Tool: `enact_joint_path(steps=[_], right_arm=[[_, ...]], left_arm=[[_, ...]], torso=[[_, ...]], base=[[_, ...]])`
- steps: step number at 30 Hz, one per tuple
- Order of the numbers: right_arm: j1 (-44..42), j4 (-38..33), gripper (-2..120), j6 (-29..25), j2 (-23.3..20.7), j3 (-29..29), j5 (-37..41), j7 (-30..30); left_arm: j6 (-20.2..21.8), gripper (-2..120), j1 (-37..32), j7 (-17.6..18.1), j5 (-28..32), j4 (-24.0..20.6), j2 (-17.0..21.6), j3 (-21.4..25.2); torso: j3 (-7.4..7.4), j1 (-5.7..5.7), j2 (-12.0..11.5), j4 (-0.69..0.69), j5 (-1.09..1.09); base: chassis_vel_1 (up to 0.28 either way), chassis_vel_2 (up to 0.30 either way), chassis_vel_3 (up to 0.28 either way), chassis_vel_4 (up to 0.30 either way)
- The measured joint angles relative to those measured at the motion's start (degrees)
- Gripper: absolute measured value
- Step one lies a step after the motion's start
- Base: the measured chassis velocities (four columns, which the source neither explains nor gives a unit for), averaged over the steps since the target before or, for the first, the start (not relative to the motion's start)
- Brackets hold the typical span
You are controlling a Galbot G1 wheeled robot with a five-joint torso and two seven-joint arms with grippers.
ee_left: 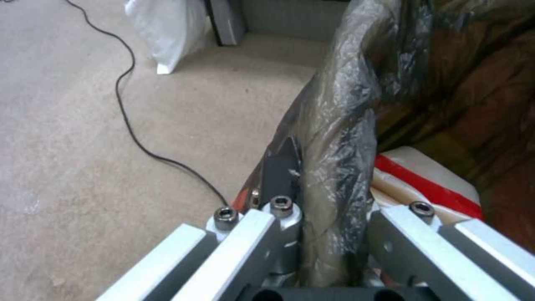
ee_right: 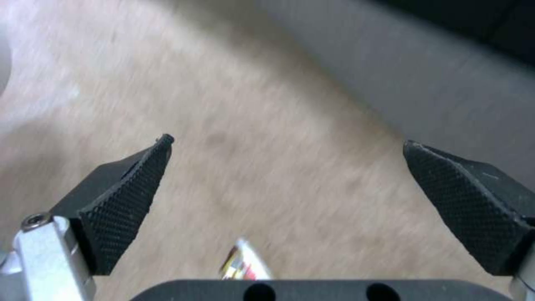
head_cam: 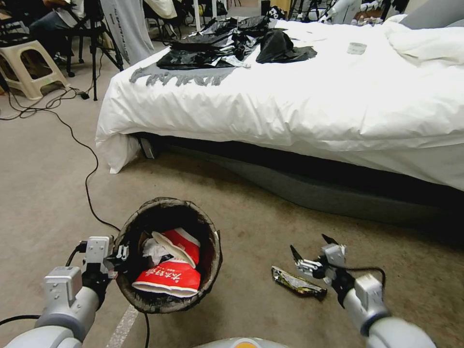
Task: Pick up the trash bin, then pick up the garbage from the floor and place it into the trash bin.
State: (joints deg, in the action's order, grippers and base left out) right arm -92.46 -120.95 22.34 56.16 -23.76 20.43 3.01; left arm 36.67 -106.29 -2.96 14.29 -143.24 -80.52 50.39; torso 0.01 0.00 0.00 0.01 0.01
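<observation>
Left gripper [head_cam: 124, 255]: clamped on the trash bin [head_cam: 166, 253] rim, the bin tilted, its mouth kept open for litter. Cups [head_cam: 170, 270] held inside. Wrapper [head_cam: 297, 284] left on floor [head_cam: 251, 212]. Right gripper [head_cam: 309, 247]: spread wide above wrapper.

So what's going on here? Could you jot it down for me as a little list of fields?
left gripper: shut on the trash bin at its bag-lined rim
in the bin: red-and-white paper cups, crumpled white tissue
right gripper: open, well above the floor
litter left: wrapper on the carpet beside the right gripper
background: bed with white cover, black bags on top
cable: runs across the floor
</observation>
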Motion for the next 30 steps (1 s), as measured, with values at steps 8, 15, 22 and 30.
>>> enact_joint_path(steps=[8,15,22,30], right_arm=[[5.66,5.91,100,6.23,-5.54,5.45,8.14,0.18],[10.88,11.65,100,9.37,-6.28,10.91,10.6,0.02],[16.66,18.05,100,12.57,-5.8,16.69,13.12,-0.63],[20.24,23.48,100,12.65,-4.43,19.35,13.59,-1.77]], left_arm=[[0.15,0,-0.61,0.12,-0.02,0.0,0.72,0.2],[0.39,0,-0.72,0.16,-0.12,0.0,0.83,0.23],[0.78,0,-0.71,0.21,-0.12,0.0,0.83,0.11],[0.82,0,-0.64,0.24,-0.15,0.0,0.42,0.0]], torso=[[0.0,0.0,0.0,-0.02,-0.01],[0.0,0.0,0.0,-0.01,-0.01],[0.0,0.0,0.0,-0.01,-0.01],[0.0,0.0,0.0,-0.01,-0.02]], base=[[0.0,0.0,0.0,0.0],[0.0,0.0,0.0,0.0],[0.0,0.0,0.0,0.0],[0.0,0.0,0.0,0.0]])
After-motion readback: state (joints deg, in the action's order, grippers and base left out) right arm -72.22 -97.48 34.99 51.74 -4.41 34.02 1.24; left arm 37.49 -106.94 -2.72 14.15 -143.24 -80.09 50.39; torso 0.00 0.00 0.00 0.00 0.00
